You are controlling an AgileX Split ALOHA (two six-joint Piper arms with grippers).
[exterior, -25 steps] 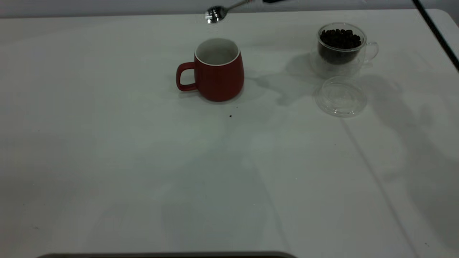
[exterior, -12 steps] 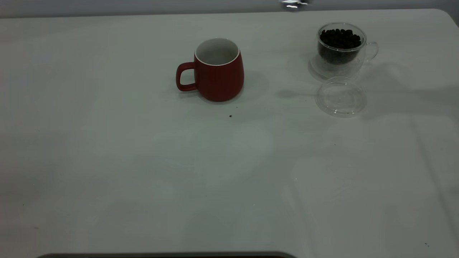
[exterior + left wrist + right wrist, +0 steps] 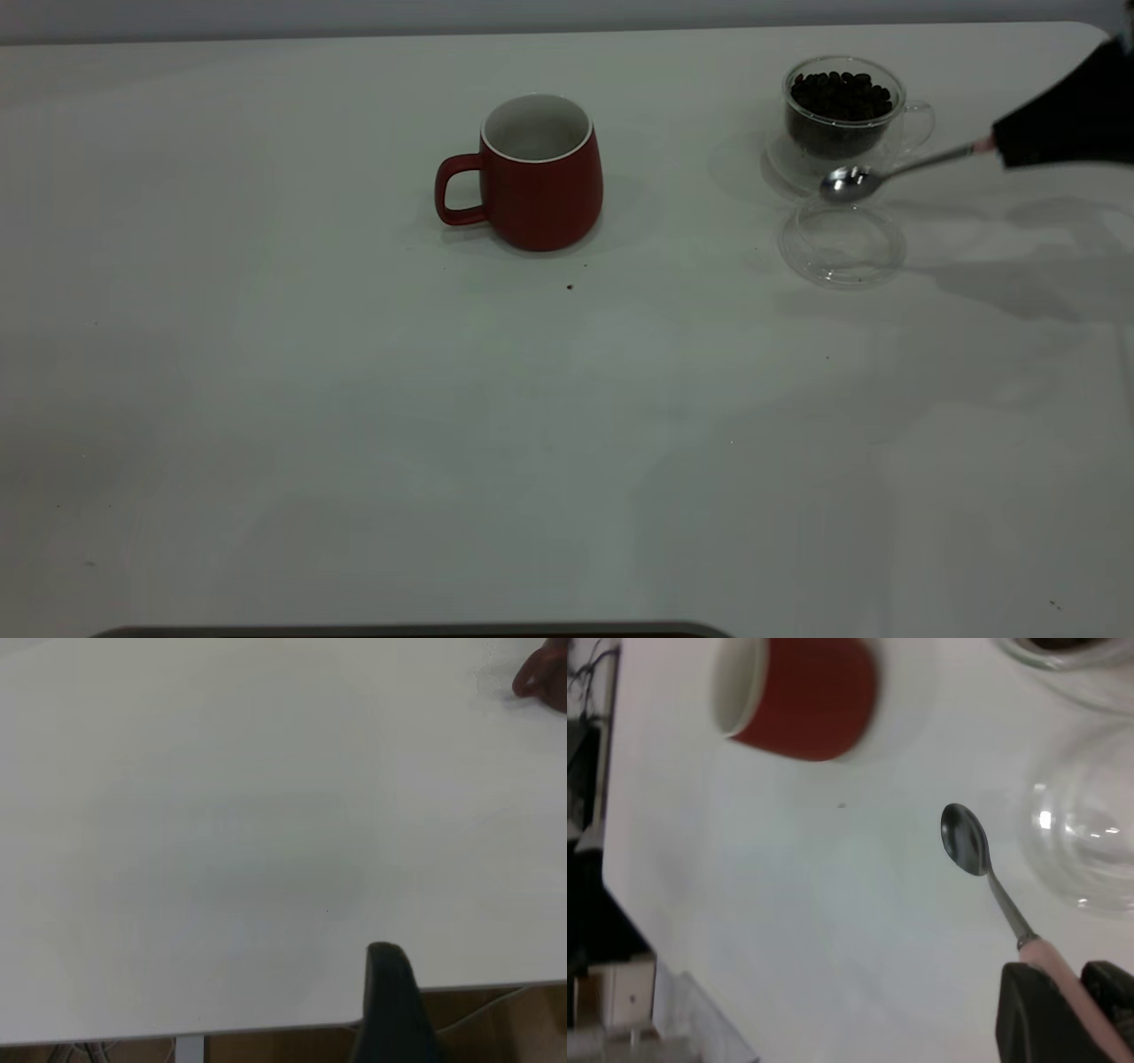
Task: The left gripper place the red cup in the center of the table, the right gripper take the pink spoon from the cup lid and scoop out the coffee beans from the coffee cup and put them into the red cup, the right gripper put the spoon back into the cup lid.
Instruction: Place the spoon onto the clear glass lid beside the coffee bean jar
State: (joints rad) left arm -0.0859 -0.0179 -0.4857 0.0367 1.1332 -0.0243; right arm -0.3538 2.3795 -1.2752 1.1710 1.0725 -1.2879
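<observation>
At right of the exterior frame, the right gripper (image 3: 1005, 151), pinching the pink spoon (image 3: 873, 175), has swung back from above the red cup (image 3: 539, 173) and now hangs just over the lid (image 3: 842, 244), so putting it back looks next.

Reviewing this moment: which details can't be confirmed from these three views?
- Dark red ceramic mug: its bottom is hidden by its own wall in the exterior view; any beans inside cannot be seen.
- Black right gripper: cut off by the frame edge in both views, shut on the pink-handled metal spoon.
- Left gripper: only one dark finger shows in its wrist view.
</observation>
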